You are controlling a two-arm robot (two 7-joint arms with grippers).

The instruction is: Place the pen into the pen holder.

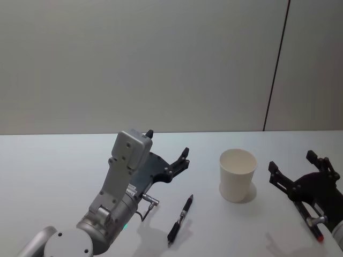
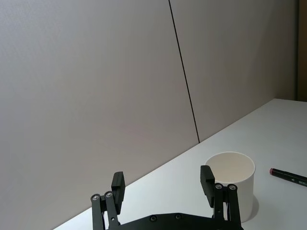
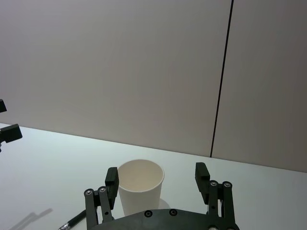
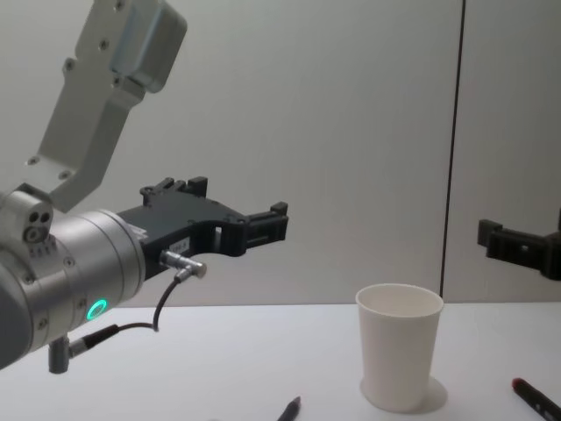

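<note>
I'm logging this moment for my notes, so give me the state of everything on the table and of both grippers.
pen: lying flat on the table, outside the pen holder, not held.
pen holder: upright, nothing visible inside.
left gripper: open, holding nothing, to the left of the pen holder.
right gripper: open, holding nothing, to the right of the pen holder.

In the chest view the bottom edge cuts the pen [image 4: 292, 408], leaving one end. In the lower right corner a dark stick [image 4: 533, 397] with a red end is cut too; it is a marker.
</note>
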